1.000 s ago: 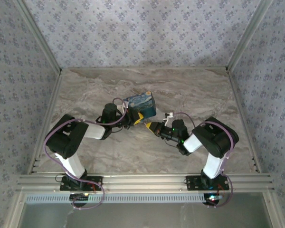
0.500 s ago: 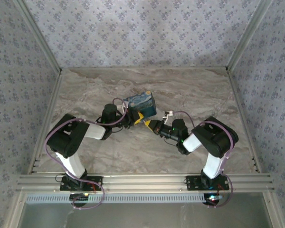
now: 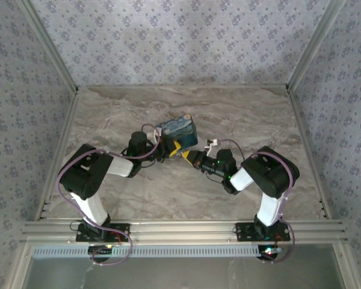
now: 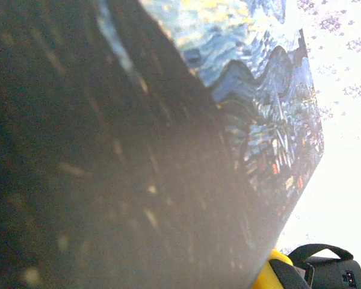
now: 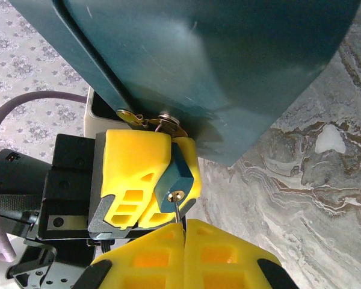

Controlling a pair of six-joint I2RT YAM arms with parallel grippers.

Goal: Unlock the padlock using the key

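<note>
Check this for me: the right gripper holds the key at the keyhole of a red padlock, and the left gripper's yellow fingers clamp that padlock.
Not quite: the padlock is dark blue, not red, as the right wrist view shows. The rest stands: the right gripper holds the key at its keyhole, and the yellow fingers of the left gripper clamp it.

Top camera: high, rear, looking down. Wrist cameras: close-up (left nearest), all sharing blue box (image 3: 177, 132).
</note>
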